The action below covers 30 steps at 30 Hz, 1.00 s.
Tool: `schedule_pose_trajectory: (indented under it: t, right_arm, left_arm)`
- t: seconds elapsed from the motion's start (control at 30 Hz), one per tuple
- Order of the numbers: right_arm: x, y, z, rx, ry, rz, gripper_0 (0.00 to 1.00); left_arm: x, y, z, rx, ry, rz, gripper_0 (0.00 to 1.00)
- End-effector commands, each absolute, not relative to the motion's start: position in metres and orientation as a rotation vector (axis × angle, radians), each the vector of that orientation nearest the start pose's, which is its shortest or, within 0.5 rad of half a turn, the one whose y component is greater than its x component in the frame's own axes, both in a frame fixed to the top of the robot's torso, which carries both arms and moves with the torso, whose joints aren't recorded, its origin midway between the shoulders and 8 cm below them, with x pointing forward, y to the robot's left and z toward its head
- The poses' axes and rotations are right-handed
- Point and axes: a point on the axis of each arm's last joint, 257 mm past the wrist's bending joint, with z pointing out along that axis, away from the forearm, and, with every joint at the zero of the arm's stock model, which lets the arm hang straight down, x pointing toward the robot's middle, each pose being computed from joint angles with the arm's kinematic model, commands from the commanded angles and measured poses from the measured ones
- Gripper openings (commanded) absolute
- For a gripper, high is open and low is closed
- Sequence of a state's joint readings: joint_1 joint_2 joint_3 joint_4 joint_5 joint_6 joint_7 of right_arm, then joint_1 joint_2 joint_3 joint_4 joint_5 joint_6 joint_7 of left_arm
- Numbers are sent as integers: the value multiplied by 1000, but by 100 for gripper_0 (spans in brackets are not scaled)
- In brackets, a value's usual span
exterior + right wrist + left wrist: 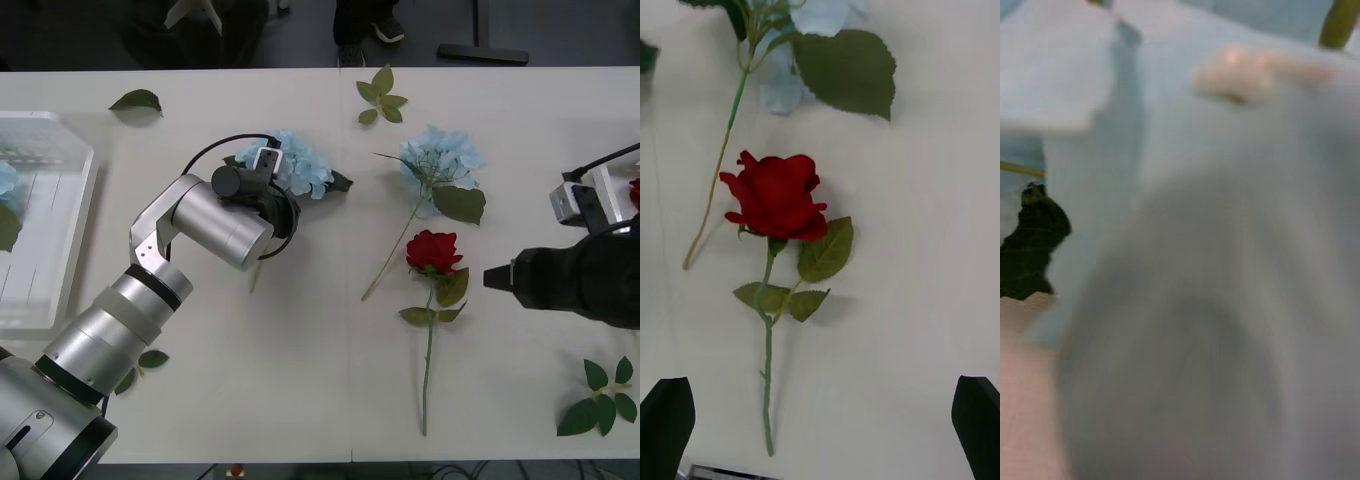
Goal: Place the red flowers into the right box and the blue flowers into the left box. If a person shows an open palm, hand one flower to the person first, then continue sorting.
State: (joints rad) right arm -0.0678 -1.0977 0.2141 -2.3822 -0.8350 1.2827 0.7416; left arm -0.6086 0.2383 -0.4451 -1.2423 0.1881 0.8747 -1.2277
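Nearest, by the table's (300,380) front edge: a leaf sprig (600,400), no part of the sorting, best left alone.

Next, mid-table: one rose (433,250) (776,196), flat on its side, stem pointing back toward the robot, bloom away. Free of everything, with no contact from either arm.

Level with that bloom, off to its right: the right pincer (495,277) (820,427), released, black tips spread wide at both corners of its wrist view with the stem lying between. Hovers near the rose, not touching; looks lined up that way so the stem can be straddled and pinched, probably the next red pick.

Farther out on the left: the left pincer (270,185), sunk into a blue flower (295,165), pale petals pressed right against its wrist camera. Cannot tell whether released or clenched there. Seems mid-pick, aimed at the head's base where stem meets bloom.

Beside it, past the rose: a second blue flower (440,160), stem slanting down toward the rose, untouched.

At the sides: the left box (60,150) with something pale blue inside at its edge; the right box (610,185) with a bit of red inside. Suggests sorting partly done.

Farthest: another sprig (380,95) and a loose leaf (137,100). No open palm offered.
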Motion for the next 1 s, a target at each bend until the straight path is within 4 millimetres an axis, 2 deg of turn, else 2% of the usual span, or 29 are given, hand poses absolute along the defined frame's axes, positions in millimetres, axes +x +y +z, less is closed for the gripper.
schedule_pose_trajectory:
  t: [0.03,0.13,0.3,0.4,0.5,0.63,0.67,0.73,0.77,0.8,0.87,0.9,0.93,0.97,1.0]
  right_arm:
    - [369,-233,-214,-133,2545,183,100]
    - [368,-225,-229,-188,2563,160,100]
    - [368,-212,-248,-223,2569,161,100]
    - [371,-205,-257,-208,2570,187,100]
    - [375,-201,-265,-212,2577,180,100]
    - [381,-193,-277,-239,2575,167,100]
    - [384,-190,-282,-241,2575,170,100]
    - [388,-187,-288,-240,2574,172,100]
    - [389,-183,-291,-244,2572,177,100]
    - [391,-182,-292,-244,2572,176,100]
    - [395,-176,-297,-245,2574,174,100]
    - [396,-173,-299,-246,2575,175,100]
    - [397,-172,-301,-246,2577,175,100]
    - [401,-167,-303,-244,2575,179,100]
    - [402,-165,-304,-245,2575,180,100]
  left_arm:
    - [609,88,-279,308,2238,-97,0]
    - [610,101,-263,271,2251,-84,0]
    - [601,133,-216,190,2289,-66,0]
    - [588,168,-179,118,2310,-58,0]
    - [576,213,-150,37,2315,-38,0]
    - [559,289,-119,-89,2295,18,0]
    - [552,317,-113,-117,2291,46,0]
    - [544,353,-102,-156,2275,65,0]
    - [538,383,-93,-187,2256,85,0]
    - [535,397,-89,-202,2246,94,0]
    - [520,455,-74,-248,2212,162,0]
    - [515,477,-71,-261,2207,191,0]
    - [512,488,-69,-266,2204,207,0]
    - [507,512,-66,-277,2196,246,0]
    - [506,521,-65,-281,2191,264,0]
